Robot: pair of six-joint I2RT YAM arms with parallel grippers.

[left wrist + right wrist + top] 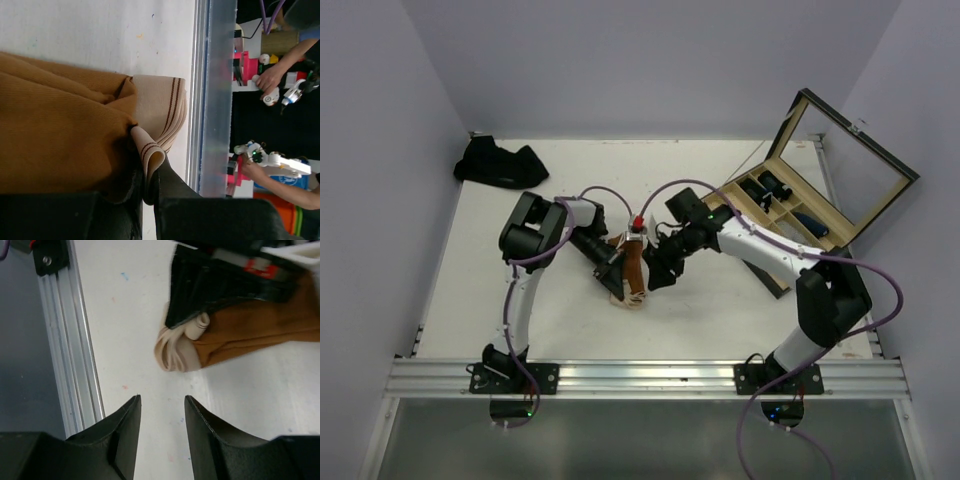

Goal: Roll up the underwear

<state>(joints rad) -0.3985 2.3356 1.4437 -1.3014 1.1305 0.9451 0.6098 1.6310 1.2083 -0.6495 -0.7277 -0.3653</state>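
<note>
White table [700, 320] enclosed by pale lilac walls [640, 60]. Along its near edge, an aluminium rail [650, 378], also seen in the right wrist view. At the far right, a wooden compartment box [748, 212] set at an angle, with its glass lid [850, 165] raised and leaning back. Small blue [125, 276] and red [125, 387] specks mark the tabletop. Beyond the table edge in the left wrist view: a person's hand [270, 77] beside a pink object [247, 67], and a second forearm [295, 187] near a white device [272, 160].

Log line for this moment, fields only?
left fingers: shut on cream waistband of rust-orange cloth briefs | right fingers: open, empty, beside briefs | briefs: folded into a long narrow strip
</note>
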